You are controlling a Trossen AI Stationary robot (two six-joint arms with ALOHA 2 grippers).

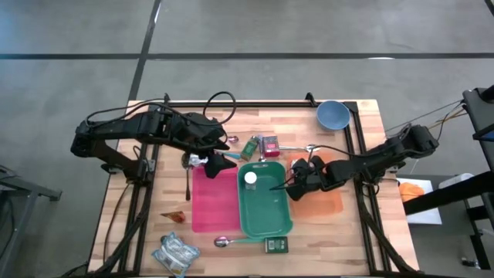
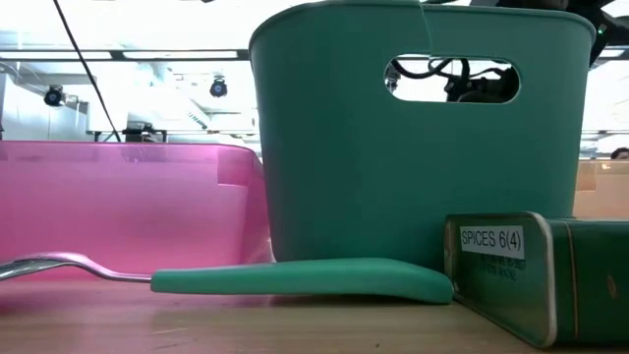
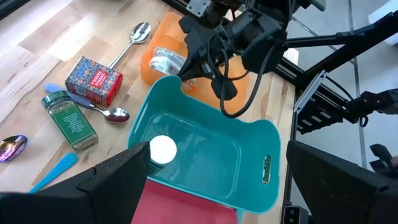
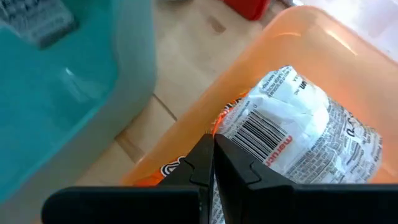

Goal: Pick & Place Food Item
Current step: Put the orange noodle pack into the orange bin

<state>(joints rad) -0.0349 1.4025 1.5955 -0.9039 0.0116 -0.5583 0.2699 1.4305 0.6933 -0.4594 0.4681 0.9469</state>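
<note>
Right wrist view: the right gripper (image 4: 211, 163) hangs over the orange bin (image 4: 348, 74), fingers clenched together, tips at the edge of the crinkly noodle packet (image 4: 298, 130) lying inside that bin. Can't tell whether a bit of wrapper is pinched; nothing is clearly held.

Handling guess: the packet looks light, with a soft, slippery plastic wrapper over a brittle block that would crack if squeezed hard. Best hold is probably across the narrow sides of the block, or a pinch on a sealed end flap; a fold of loose film may slip.

Containers, high view:
- orange bin (image 1: 328, 202), toward the right edge of the table (image 1: 363, 239): holds the packet.
- teal bin (image 1: 266, 220), centre, just beside the orange one: holds one small white round item (image 1: 251, 178) at its far end, otherwise bare.
- pink bin (image 1: 212, 205), touching the teal bin's left side: nothing visible in it.
- blue bowl (image 1: 333, 115), far right corner: looks empty.

The left gripper (image 1: 218, 161) hovers over the far end of the pink bin, fingers spread wide, holding nothing.

Loose on the table: a spice tin (image 2: 536, 270) and a teal-handled spoon (image 2: 295, 278) at the near edge.
</note>
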